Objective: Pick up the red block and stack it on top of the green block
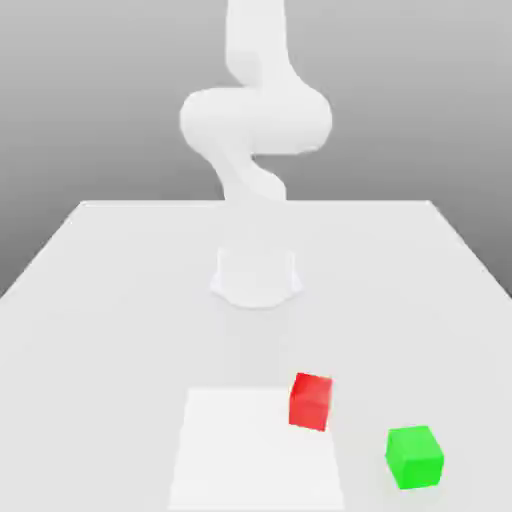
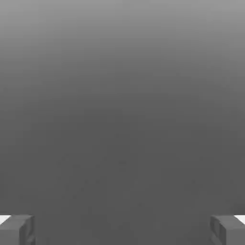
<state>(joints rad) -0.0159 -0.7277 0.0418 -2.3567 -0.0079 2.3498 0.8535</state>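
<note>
The small red cube-shaped block (image 1: 311,401) rests on the flat white table (image 1: 120,300), apart from the claw (image 2: 122,228), with the small green cube-shaped block (image 1: 415,456) near it toward the exterior view's right. The claw is released: in the hand view its two grey fingertips (image 2: 17,228) stand wide apart with nothing between them. For a sound grasp, bring the claw directly over the red block, align the fingers with two opposite flat faces, then descend before clenching.

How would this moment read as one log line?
gripper: open, holding nothing | red block: on table, tilted | green block: apart, toward exterior view's right | stack: not done
</note>
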